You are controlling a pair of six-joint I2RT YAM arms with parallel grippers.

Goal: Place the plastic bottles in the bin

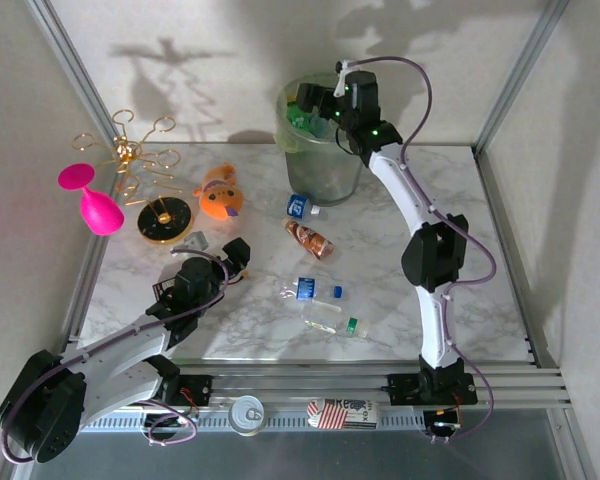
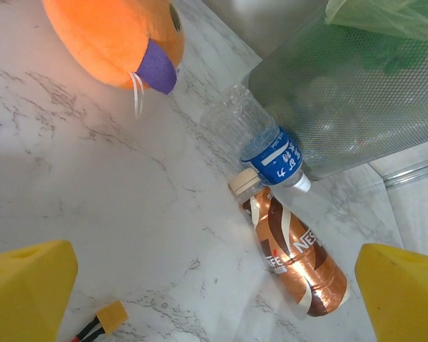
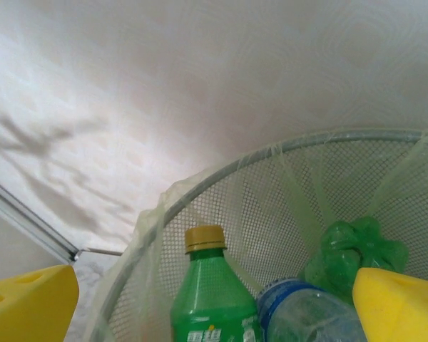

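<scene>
**While right claw hangs over the bin: exit clean, then next bottle**

Nearest, left claw sits low at the near-left of the table, fingers wide apart, nothing in them. Mid-table: two clear bottles lying loose, brown bottle beyond, blue-label bottle right by the bin's foot. Far end: right claw's fingers are spread and empty, and the green bottle is inside the bin below it. Lift right straight up before swinging; the liner bag drapes over the rim and could snag. Left looks best placed for the brown bottle: grab across the middle.
</scene>
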